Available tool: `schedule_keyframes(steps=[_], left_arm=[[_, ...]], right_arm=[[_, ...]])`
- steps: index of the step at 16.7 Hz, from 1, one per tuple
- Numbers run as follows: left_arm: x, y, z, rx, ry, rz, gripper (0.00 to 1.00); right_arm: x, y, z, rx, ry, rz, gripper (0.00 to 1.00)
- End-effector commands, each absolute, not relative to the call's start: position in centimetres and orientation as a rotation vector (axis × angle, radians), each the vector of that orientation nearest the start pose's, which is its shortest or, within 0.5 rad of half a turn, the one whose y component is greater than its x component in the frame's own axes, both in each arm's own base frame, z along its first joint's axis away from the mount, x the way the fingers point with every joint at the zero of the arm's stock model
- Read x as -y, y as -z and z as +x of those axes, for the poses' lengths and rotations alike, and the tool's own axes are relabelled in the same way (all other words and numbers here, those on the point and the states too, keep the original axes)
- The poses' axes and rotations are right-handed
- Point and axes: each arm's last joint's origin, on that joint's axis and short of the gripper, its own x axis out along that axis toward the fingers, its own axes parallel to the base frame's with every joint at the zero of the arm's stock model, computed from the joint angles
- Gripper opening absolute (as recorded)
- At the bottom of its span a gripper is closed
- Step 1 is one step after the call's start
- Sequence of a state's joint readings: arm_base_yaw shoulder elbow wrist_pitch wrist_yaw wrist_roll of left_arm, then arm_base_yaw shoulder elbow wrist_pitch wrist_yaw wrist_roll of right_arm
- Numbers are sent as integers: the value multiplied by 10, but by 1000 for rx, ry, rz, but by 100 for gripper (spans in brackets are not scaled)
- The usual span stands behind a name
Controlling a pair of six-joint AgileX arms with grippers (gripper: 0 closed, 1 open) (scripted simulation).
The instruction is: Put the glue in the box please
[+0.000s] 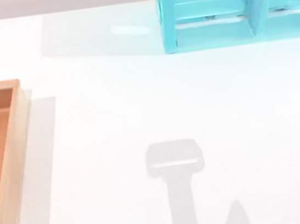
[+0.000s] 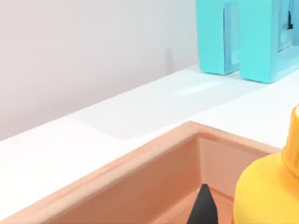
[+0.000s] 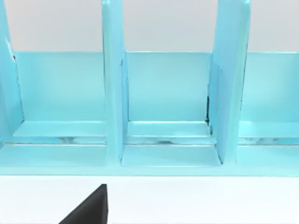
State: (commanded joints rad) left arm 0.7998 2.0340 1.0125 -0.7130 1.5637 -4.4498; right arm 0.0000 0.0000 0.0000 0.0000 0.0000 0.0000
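**A:** Glue [image 2: 273, 186] is seen closest to the left wrist camera, a yellow-orange body looming large over the corner of the box [image 2: 140, 158]. Why is it placed there?

**B:** It is judged to be carried by the left pincer, of which one dark fingertip [image 2: 203, 207] is visible beside the bottle. Whether the bottle is actually pinched cannot be told; no contact is shown.

**A:** And the box itself?

**B:** It is set at the left edge of the bench [image 1: 138, 102], its pale rim and reddish inside exposed upward. The glue is held above its inner corner, presumably so that it can be lowered or released inside.

**A:** What of the right arm?

**B:** It is parked facing the teal shelf unit [image 3: 163, 93]; a dark piece of it [image 3: 88, 207] is seen, but the state of the right pincer cannot be told.
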Motion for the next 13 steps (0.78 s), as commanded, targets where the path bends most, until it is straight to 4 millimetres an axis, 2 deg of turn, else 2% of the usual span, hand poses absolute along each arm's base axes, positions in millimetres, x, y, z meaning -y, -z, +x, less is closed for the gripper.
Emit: schedule_keyframes(steps=[3, 8, 13], left_arm=[[-188, -75, 235, -35, 802, 24, 0], [-186, -74, 234, -42, 806, 22, 0], [-186, -74, 234, -42, 806, 22, 38]], right_arm=[[1, -160, 106, 0, 0, 0, 100], [1, -160, 106, 0, 0, 0, 100], [1, -160, 106, 0, 0, 0, 100]])
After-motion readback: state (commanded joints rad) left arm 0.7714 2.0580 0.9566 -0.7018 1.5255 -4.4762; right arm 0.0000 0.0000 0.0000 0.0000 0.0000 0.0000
